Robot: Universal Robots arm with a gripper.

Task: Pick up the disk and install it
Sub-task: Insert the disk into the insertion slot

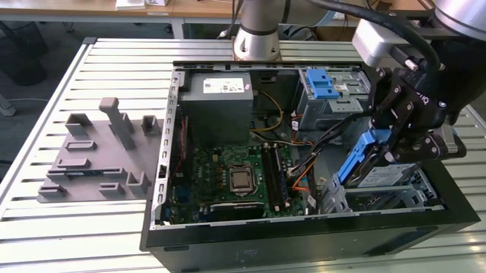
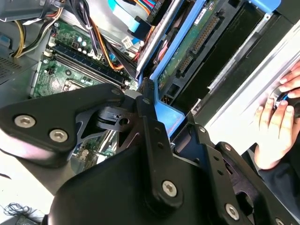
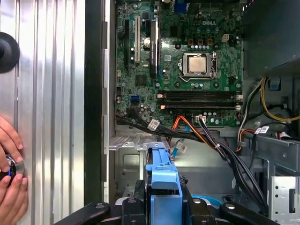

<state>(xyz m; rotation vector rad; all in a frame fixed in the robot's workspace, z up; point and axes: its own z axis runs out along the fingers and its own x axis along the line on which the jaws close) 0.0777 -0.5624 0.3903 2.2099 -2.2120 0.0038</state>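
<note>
A robot arm's gripper (image 1: 396,149) holds the disk (image 1: 383,177) over an open computer case (image 1: 304,242) on a slatted metal table (image 1: 114,62), at the right of the frame in the exterior view. The black fingers (image 2: 152,129) are closed tight on the disk's blue plastic frame, as both wrist views show. The disk stands steeply tilted with its blue edge uppermost. Its labelled face is turned toward the lower right of the frame, and its lower end is down inside the case, at the silver drive bay (image 1: 395,199) in the lower right corner. Whether it is seated there cannot be told.

In the middle of the case lies the green motherboard (image 1: 227,170). Above it in the frame is a grey power supply box (image 1: 216,108) with a white sticker. A silver cage (image 1: 334,94) with a blue latch sits in the upper right. Bundled cables (image 3: 225,150) run between the board and the bay. On the exterior view's left, a grey moulded fixture (image 1: 99,153) rests on the table, right beside the case. In the second wrist view, a person's hand (image 2: 274,131) rests on the table beside the case.
</note>
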